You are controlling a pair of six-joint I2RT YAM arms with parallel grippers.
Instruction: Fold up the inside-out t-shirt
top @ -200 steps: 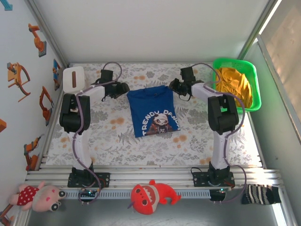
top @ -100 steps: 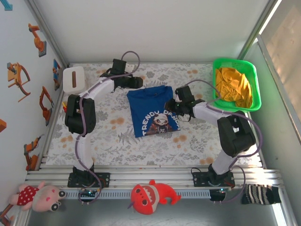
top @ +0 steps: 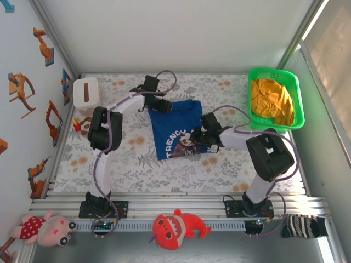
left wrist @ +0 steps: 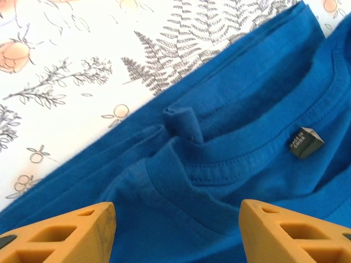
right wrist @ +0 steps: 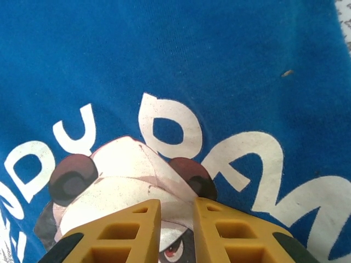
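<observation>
The inside-out t-shirt (top: 176,121) lies folded in a rough rectangle mid-table, royal blue with white lettering and a cartoon face. My left gripper (top: 164,107) hovers open over its far edge; in the left wrist view the gripper (left wrist: 178,233) straddles the collar (left wrist: 230,159), whose small dark label (left wrist: 305,142) faces up. My right gripper (top: 199,137) rests on the shirt's right side. In the right wrist view its jaws (right wrist: 177,216) stand nearly together on the printed face (right wrist: 120,181), with the cloth between them not yet pinched.
A green basket (top: 296,87) at the back right holds an orange-yellow garment (top: 273,99). A white tissue box (top: 85,91) stands at the back left. A red plush (top: 175,227), a pink doll (top: 46,229) and a striped cloth (top: 304,226) lie beyond the near rail.
Both arms swung in from beside the shirt: the left to the collar, the right down onto the print. The right jaws narrowed over the cloth.
</observation>
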